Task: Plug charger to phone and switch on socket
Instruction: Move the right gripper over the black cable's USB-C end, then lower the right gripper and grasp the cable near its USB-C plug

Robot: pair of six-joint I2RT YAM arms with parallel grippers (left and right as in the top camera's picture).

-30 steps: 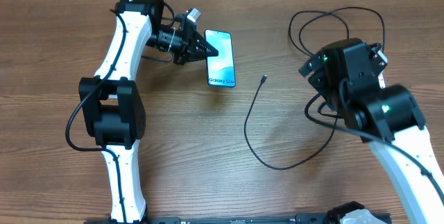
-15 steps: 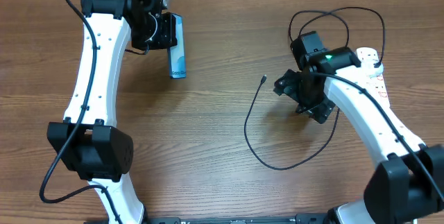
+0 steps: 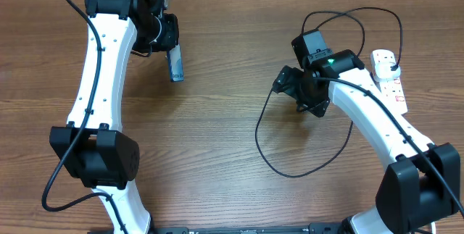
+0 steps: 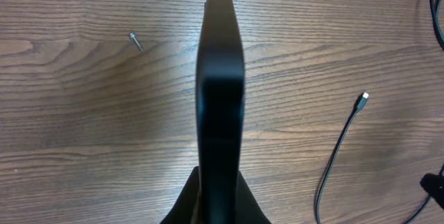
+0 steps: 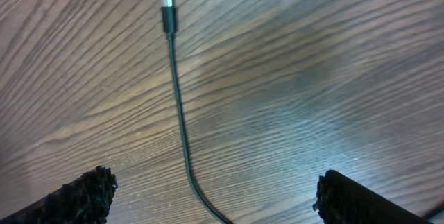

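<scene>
Your left pincer (image 4: 220, 193) was clamped on the phone (image 4: 220, 78), edge-on, back-left of the surface (image 3: 217, 140). Right pincer (image 5: 215, 196) was wide open and empty over the charger (image 5: 182, 134) near its tip. Socket (image 3: 389, 74) lay far right.

The left arm (image 3: 101, 67) rises from its base at the near edge in one long white reach, bends at the far side and turns its wrist inward. There the left gripper (image 3: 169, 37) points down, its fingers (image 4: 180, 213) clamped on a phone (image 3: 175, 64) held edge-on. The right arm (image 3: 370, 118) stretches from the near right corner diagonally toward the middle, elbow low and forearm extended. Its wrist is tipped downward, and the right gripper (image 3: 299, 95) hangs with its padded fingers (image 5: 83, 196) spread wide, nothing between them.
</scene>
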